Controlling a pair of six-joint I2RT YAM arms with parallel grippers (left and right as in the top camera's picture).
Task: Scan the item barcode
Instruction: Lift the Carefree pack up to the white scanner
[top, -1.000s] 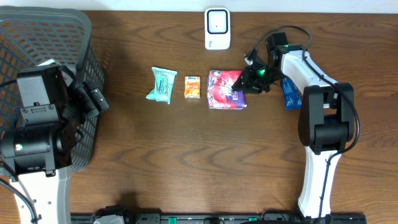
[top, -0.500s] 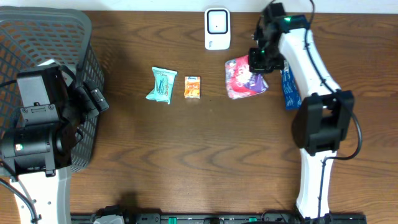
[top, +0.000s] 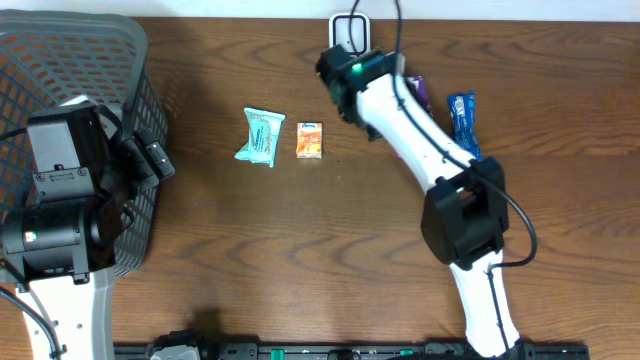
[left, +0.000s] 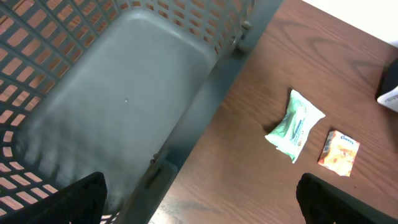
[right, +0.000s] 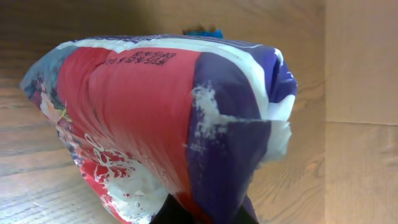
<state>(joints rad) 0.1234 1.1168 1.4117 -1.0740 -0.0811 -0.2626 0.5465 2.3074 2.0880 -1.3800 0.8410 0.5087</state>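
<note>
A red, white and purple snack bag (right: 155, 112) fills the right wrist view, and my right gripper (right: 205, 214) is shut on its lower edge. Seen from overhead, the right arm (top: 400, 115) reaches across to the white scanner (top: 347, 21) at the table's far edge. The arm hides most of the bag there; only a purple corner (top: 416, 92) shows. No barcode is visible on the bag's facing side. My left gripper (left: 199, 208) stands open over the basket's rim with nothing between its fingers (left: 78, 199).
A grey mesh basket (top: 60, 55) stands at the far left. A teal packet (top: 260, 137) and a small orange box (top: 310, 140) lie mid-table. A blue packet (top: 462, 120) lies right of the arm.
The right gripper closed on the bag, lifted it off the table and carried it right and back toward the scanner. The left arm has not moved.
</note>
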